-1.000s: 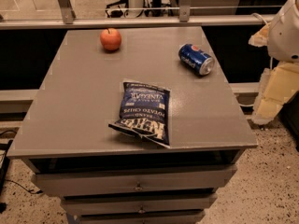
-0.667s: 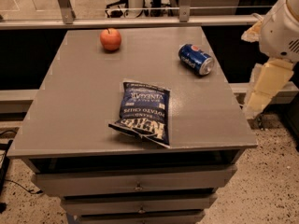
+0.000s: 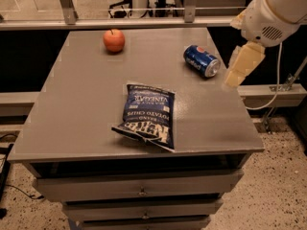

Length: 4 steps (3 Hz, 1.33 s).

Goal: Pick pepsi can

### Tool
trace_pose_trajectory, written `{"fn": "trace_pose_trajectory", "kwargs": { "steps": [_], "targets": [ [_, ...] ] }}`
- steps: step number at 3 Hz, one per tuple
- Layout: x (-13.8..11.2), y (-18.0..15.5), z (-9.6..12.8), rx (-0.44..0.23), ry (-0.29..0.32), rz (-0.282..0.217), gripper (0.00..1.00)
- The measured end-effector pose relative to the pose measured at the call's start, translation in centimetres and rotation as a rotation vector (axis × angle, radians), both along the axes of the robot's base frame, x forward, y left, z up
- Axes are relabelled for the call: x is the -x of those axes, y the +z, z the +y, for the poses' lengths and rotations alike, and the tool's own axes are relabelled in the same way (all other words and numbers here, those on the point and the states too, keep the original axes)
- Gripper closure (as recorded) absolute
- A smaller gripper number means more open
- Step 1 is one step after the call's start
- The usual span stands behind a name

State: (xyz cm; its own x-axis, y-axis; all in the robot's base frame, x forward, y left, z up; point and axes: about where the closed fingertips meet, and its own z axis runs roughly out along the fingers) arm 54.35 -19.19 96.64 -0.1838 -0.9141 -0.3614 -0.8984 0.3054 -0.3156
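Note:
The pepsi can lies on its side near the right edge of the grey table, its silver end facing right and toward me. My gripper hangs from the white arm at the upper right, just right of the can and over the table's right edge. It is apart from the can and holds nothing that I can see.
A dark-blue chip bag lies flat in the middle of the table. A red apple sits at the back left. Drawers run below the table front. A metal rail crosses behind the table.
The arm and gripper have moved left and up, from beside the table's right side to close by the can. The can, bag and apple have not moved.

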Motion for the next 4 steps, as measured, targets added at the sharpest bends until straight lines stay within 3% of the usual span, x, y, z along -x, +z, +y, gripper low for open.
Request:
{"fn": "trace_pose_trajectory", "kwargs": {
  "steps": [1, 2, 4],
  "targets": [
    [-3.9, -1.2, 0.7, -0.060, -0.057, -0.007, 0.00],
    [-8.3, -2.8, 0.7, -0.135, -0.151, -0.009, 0.00],
    [-14.7, -7.1, -0.7, -0.264, -0.358, 0.030, 0.00]
  ]
}}
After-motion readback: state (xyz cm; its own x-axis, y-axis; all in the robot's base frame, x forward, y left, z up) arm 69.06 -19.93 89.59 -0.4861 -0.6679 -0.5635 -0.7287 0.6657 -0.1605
